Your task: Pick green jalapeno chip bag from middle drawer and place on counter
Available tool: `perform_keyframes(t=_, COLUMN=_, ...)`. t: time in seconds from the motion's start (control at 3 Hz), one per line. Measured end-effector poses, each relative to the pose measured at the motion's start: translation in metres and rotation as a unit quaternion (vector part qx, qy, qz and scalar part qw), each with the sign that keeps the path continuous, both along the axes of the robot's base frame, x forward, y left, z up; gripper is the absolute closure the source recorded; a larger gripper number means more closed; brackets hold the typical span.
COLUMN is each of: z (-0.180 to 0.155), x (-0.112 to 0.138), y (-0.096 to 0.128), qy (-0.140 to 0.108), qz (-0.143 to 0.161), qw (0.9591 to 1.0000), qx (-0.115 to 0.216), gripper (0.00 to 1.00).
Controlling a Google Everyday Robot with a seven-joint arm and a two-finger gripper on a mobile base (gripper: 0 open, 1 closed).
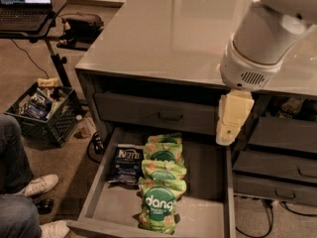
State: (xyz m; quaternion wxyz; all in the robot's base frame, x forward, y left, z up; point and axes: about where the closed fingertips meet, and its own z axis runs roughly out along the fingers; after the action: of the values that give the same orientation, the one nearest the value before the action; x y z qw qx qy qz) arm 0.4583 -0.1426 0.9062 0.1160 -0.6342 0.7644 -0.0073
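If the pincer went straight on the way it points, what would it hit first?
The pincer hangs above the right side of the drawer; probably its bare floor first, though depth is unclear.

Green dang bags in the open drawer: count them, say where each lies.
4 dang bags, overlapping in one row: frontmost, second, third, rearmost; others may hide beneath. The gripper hangs above the middle drawer's right side.

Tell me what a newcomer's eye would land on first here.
First comes the big white robot arm at upper right, its cream gripper hanging near the right edge of the open drawer. Next is the row of bright green bags down the drawer's middle, with a dark chip bag beside them on the left. Above spreads the glossy grey counter.
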Motion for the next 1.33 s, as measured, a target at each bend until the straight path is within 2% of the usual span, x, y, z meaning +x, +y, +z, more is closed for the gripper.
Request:
perform_keyframes(t=0.33, z=0.0, x=0.0, y=0.0, qy=0.0, qz=0.0, qw=1.0, qx=0.0, gripper=0.0)
perform_keyframes(t=0.67, z=0.007, x=0.0, y=-0.001, qy=-0.016, qz=0.001, qw=0.9998, qx=-0.009, gripper=0.0)
perform_keyframes(t=1.0, z=-0.018, x=0.001, y=0.023, qy=-0.003, qz=0.016, qw=0.9998, qx=-0.012, gripper=0.0)
perform_keyframes(t=1.33, z=-0.059, x=-0.006, y=0.06, qy=0.043, qz=0.048, qw=0.9979, qx=0.006, gripper=0.0)
